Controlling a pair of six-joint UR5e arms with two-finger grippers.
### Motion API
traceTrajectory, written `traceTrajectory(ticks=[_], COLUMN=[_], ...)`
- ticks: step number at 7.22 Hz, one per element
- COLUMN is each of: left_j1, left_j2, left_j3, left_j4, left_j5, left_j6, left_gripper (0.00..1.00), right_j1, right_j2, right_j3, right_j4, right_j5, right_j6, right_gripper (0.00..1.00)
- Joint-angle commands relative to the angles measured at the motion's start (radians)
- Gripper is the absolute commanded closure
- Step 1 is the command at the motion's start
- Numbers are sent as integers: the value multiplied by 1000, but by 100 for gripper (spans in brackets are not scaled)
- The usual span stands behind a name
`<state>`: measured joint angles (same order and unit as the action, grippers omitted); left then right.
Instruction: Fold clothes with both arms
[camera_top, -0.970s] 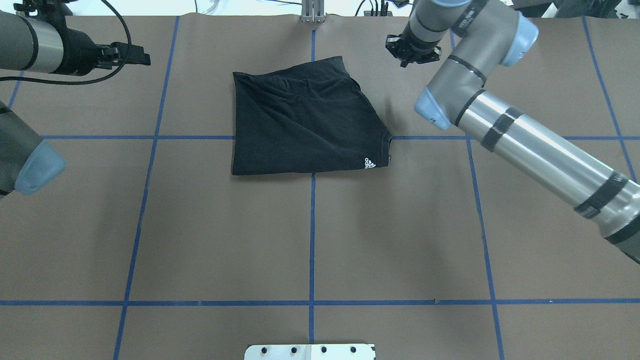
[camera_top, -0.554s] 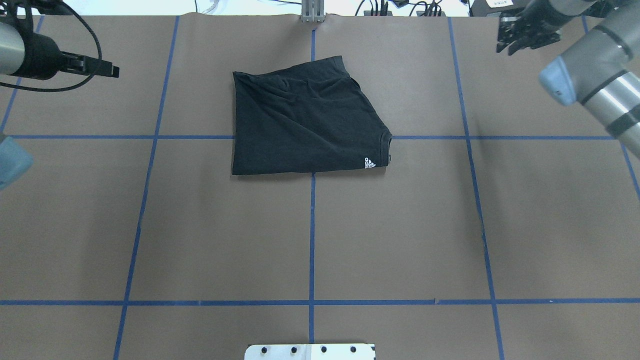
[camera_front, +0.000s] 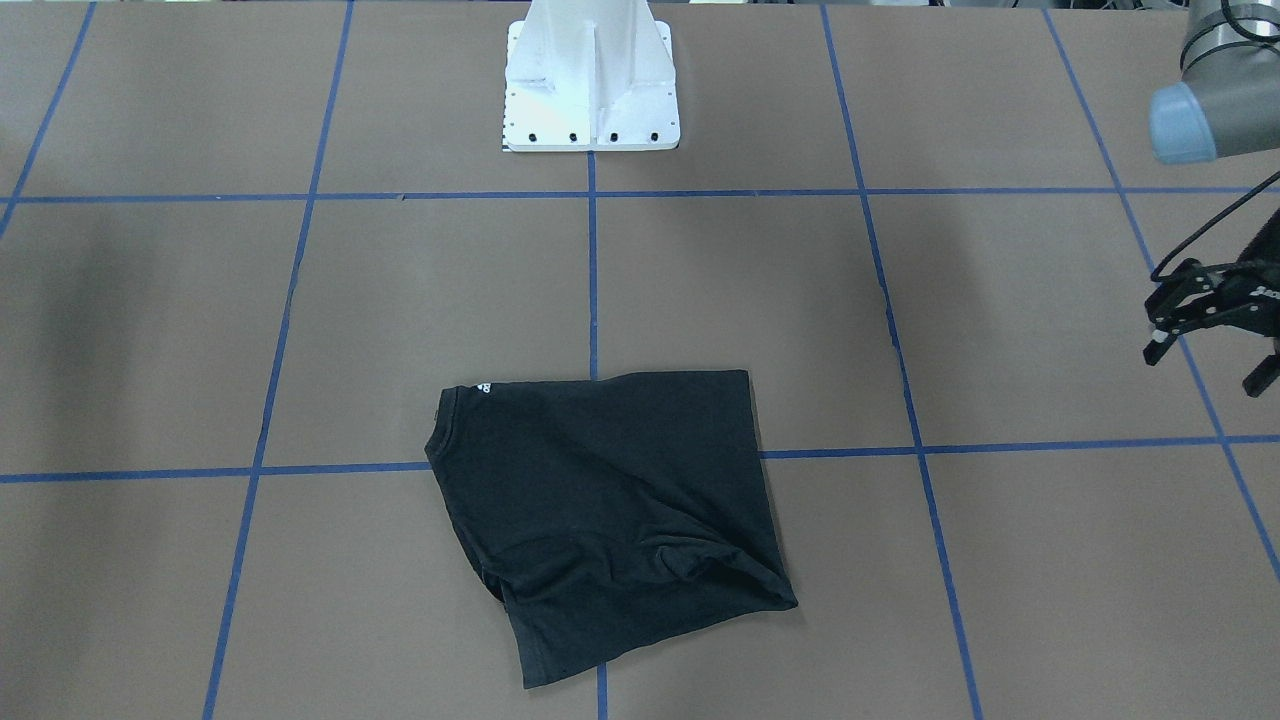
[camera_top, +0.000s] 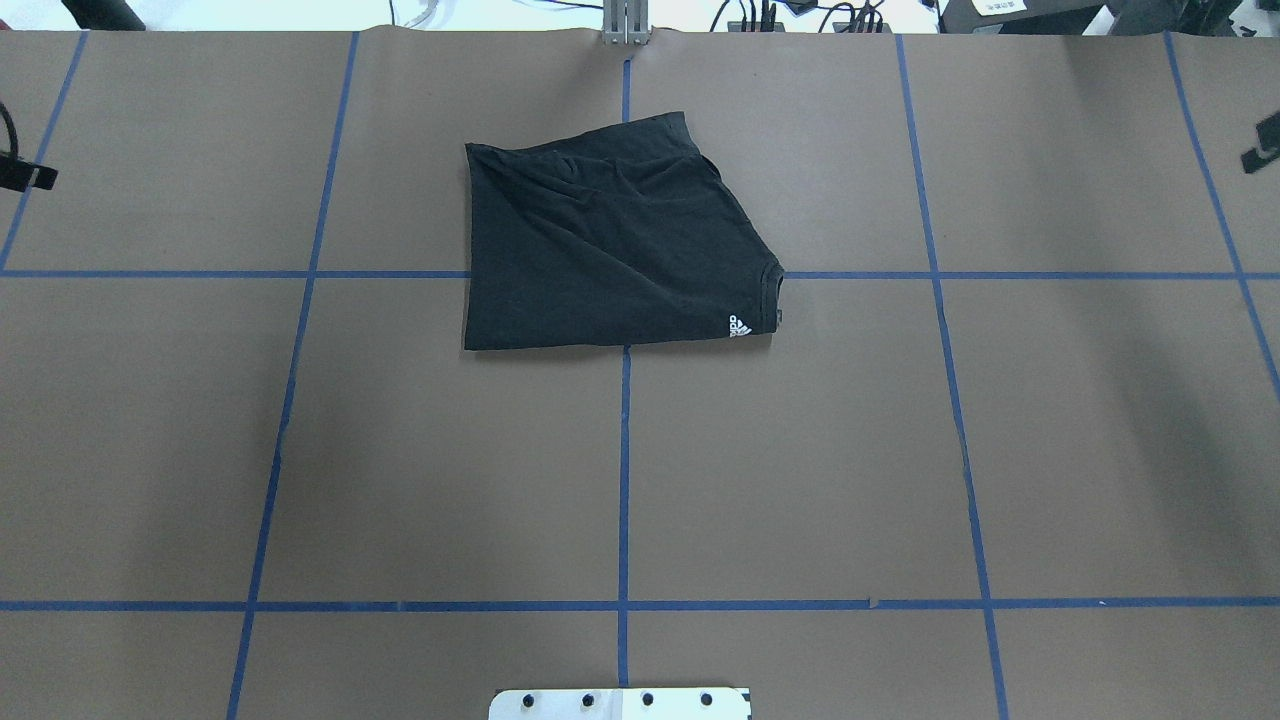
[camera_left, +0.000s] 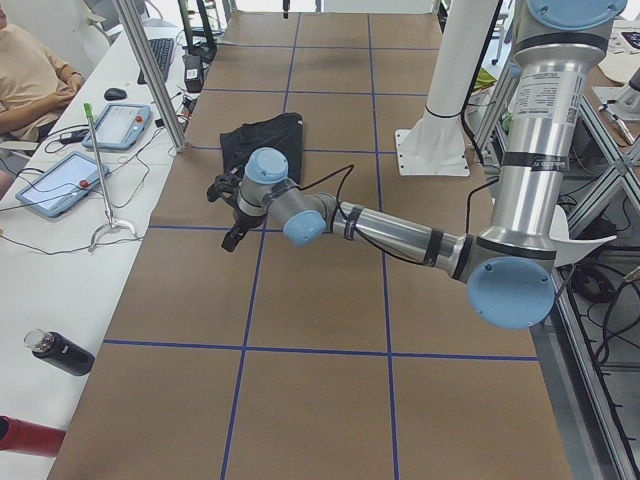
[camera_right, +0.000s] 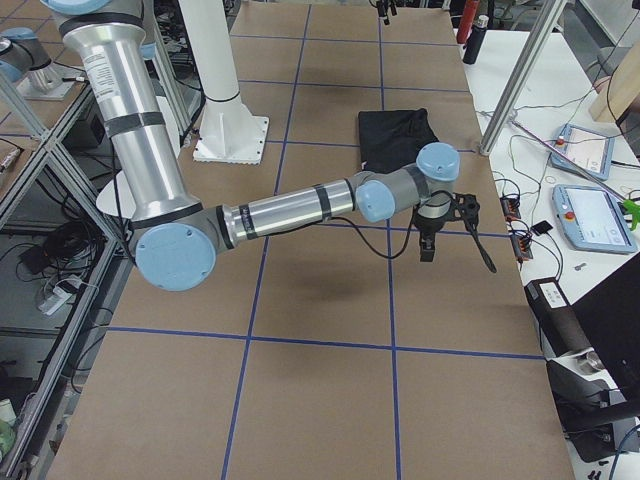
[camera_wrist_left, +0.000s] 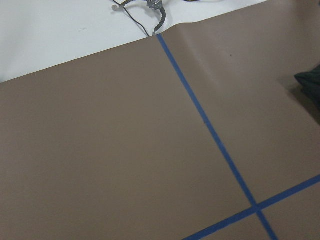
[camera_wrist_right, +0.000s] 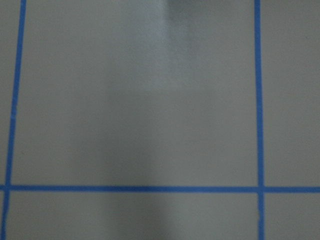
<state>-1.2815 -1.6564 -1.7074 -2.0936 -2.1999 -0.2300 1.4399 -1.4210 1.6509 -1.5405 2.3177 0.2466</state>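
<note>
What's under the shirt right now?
The shirt lies on the brown table, covering where two blue tape lines cross. Anything else beneath is hidden.

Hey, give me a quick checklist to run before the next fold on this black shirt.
1. Shirt free, nothing gripping it: ok.
2. Left gripper open: ok.
3. Right gripper open: ok.
4. Shirt lying flat on the table: ok.
5. Fold square and smooth: not ok, one side slants and the cloth is wrinkled.
</note>
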Motion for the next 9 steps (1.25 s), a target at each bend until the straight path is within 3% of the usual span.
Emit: traceTrajectory(ticks=[1, 3, 5, 9], left_j1=[-35, -102, -116, -110], left_j2=[155, 181, 199, 164], left_j3=[-67, -87, -89, -47], left_j4=[63, 60, 50, 64], left_j5=[-78, -76, -86, -115], left_j6=[120, 123, 123, 109], left_gripper=[0, 0, 0, 0], right_j1=[72, 121, 146, 113], right_j2=[-154, -139, -192, -191], right_j3=[38, 61, 99, 119], right_j4=[-47, -134, -132, -135], right_j5=[14, 20, 0, -1], right_j6=[-281, -282, -270, -262], right_gripper=[0, 0, 0, 0])
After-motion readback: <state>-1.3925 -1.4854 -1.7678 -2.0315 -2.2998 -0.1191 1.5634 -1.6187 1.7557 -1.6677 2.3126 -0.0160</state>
